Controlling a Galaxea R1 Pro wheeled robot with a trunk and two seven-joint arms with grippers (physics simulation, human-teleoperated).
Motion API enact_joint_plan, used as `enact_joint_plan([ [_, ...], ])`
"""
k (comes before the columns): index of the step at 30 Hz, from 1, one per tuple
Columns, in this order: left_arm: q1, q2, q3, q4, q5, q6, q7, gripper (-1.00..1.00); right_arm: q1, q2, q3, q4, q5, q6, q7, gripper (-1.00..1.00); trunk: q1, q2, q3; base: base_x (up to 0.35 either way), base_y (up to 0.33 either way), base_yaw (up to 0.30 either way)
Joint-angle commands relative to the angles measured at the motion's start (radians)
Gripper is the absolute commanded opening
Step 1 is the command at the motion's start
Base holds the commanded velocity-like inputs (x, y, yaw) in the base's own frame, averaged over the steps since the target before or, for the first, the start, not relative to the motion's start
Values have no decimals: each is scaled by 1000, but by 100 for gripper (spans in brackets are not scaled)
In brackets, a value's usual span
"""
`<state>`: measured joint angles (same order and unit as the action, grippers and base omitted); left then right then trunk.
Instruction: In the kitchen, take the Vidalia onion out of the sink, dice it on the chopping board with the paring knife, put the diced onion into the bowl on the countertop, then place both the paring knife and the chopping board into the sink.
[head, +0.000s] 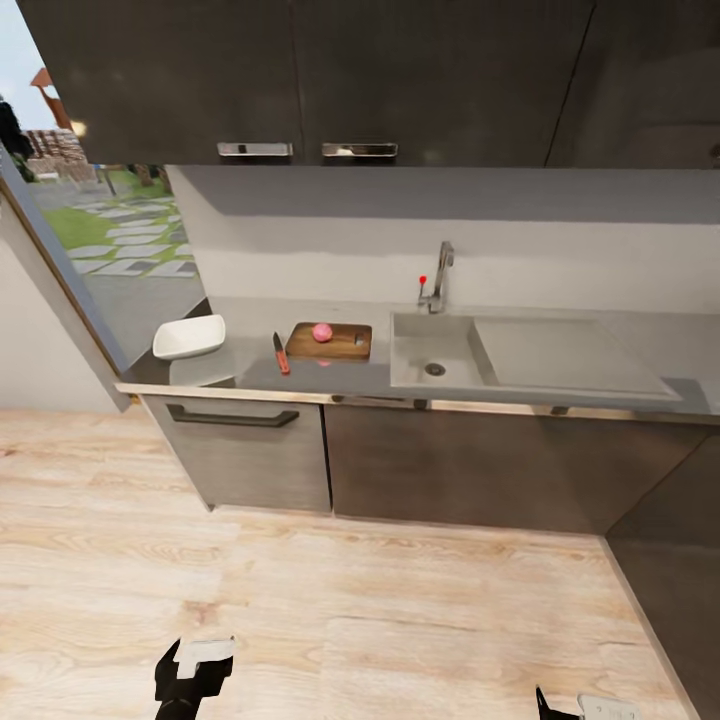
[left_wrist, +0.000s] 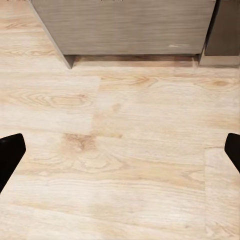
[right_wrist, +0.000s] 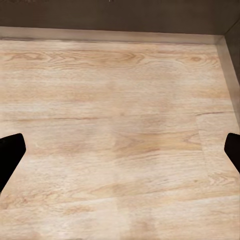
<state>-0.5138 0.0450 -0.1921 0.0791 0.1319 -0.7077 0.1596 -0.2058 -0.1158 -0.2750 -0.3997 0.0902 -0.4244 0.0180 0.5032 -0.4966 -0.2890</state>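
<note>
Head view: I see the onion (head: 322, 332) resting on the chopping board (head: 330, 343), knife (head: 281, 353) just beside; both jaws wide open, empty.

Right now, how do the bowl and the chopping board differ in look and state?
The bowl is glossy white and looks empty, while the chopping board is flat brown wood carrying the Vidalia onion. The bowl sits farthest from the sink; the board lies near it, with the paring knife between the two. Both rest on the countertop.
</note>
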Motion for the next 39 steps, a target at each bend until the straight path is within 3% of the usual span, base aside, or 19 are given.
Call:
enact_joint_plan([
  [1,-2,0,-9,4,9,-6,0,100,-1,1,-7,1,10,-4,2,100,0,-1,0,0,0,0],
  [23,-2,0,-9,4,9,-6,0,100,-1,-1,-8,1,10,-4,2,100,0,-1,35,0,11,0],
  [39,-2,-1,-9,4,9,-6,-1,100,-1,-1,-8,1,10,-4,2,100,0,-1,60,0,256,0],
])
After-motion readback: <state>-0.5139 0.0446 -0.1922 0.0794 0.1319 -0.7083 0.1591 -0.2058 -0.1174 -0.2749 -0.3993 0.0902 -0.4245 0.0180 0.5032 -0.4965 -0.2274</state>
